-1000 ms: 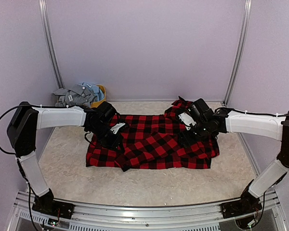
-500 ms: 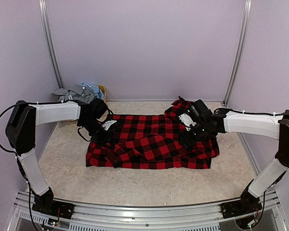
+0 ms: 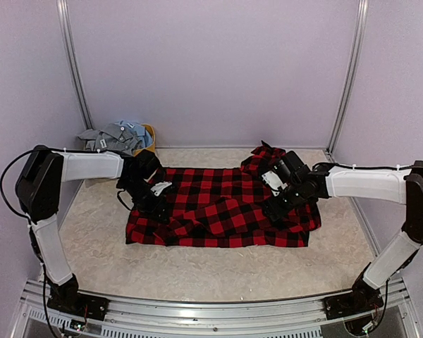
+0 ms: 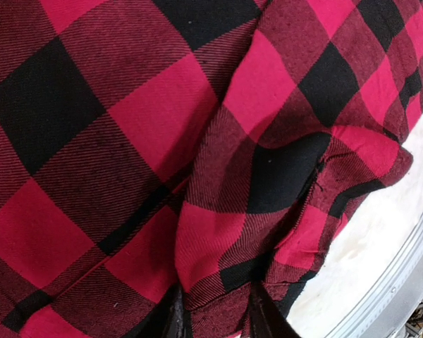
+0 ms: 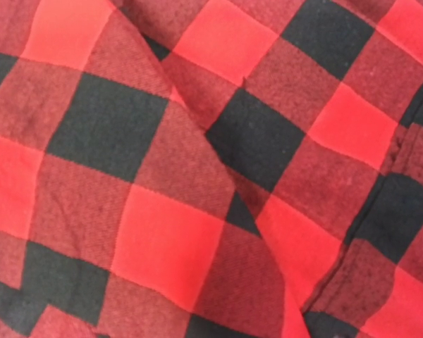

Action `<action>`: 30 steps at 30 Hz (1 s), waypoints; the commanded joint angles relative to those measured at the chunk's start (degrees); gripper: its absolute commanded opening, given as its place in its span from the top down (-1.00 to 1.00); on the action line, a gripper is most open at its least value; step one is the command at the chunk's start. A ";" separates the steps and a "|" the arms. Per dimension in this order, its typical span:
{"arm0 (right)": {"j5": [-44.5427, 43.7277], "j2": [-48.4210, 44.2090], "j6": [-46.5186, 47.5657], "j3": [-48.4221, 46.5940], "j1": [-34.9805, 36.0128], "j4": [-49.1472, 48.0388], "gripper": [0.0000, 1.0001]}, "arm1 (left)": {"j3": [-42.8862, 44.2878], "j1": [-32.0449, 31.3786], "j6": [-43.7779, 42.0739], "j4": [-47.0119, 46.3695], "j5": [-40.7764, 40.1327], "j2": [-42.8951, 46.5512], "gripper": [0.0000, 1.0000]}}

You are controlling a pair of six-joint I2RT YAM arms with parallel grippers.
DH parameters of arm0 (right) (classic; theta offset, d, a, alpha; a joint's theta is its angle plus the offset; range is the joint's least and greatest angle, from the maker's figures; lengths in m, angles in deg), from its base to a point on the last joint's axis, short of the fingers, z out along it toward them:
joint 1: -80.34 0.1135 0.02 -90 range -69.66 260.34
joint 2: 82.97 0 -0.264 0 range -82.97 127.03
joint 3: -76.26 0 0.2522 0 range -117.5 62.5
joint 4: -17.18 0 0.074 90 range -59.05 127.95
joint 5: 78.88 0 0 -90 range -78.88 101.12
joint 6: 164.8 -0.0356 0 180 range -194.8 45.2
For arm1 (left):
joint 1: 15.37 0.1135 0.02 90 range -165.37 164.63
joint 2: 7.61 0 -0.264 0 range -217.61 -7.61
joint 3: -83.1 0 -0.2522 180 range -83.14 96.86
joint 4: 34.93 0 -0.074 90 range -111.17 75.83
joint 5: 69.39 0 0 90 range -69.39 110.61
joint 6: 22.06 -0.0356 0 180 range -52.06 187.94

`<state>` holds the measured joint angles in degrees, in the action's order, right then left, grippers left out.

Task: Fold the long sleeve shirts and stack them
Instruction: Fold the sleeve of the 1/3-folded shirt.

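A red-and-black checked flannel shirt (image 3: 225, 211) lies spread across the middle of a pale, speckled desk (image 3: 218, 271). It forms a wide, rough rectangle with rumpled edges and a bunched corner at its far right. The left tool (image 3: 157, 203) is down on the flannel shirt's left edge. In the left wrist view its two dark fingers (image 4: 262, 322) show at the bottom of the picture with a small fold of checked cloth between them, and this tool is opening on the flannel shirt. To the right of that fold the shirt's hem curls, and bare desk shows past it. The right tool (image 3: 276, 205) hovers over the right part of the flannel shirt, near the bunched corner. The right wrist view is filled with creased checked cloth and shows no fingers, so it is not possible to tell whether this tool is apart or together. Well apart from the flannel shirt, beyond its far left corner, a heap of grey and pale blue shirts (image 3: 111, 138) rests on a yellow tub (image 3: 150, 132) close to the lilac back wall (image 3: 211, 70).
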<state>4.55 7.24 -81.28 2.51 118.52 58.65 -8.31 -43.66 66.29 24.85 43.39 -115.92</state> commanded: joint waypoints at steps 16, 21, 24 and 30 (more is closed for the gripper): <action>1.75 2.12 -0.44 0.90 -0.45 -2.19 -0.40 | -13.55 3.60 3.23 -8.83 3.66 8.94 -0.02; 2.20 2.29 -0.51 0.80 -0.43 -1.96 -0.40 | -14.00 3.58 3.15 -9.79 5.74 8.13 0.24; 2.14 2.25 -0.69 0.93 -0.38 -1.81 -0.39 | -14.32 3.52 2.97 -10.00 6.78 7.76 0.34; 2.63 2.52 -0.81 0.90 -0.39 -1.99 -0.39 | -14.84 3.59 3.21 -10.34 6.17 6.94 0.36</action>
<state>6.41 9.02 -81.63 3.45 118.52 57.18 -22.21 -40.30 69.42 15.67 49.03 -108.20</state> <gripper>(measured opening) 0.696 0.319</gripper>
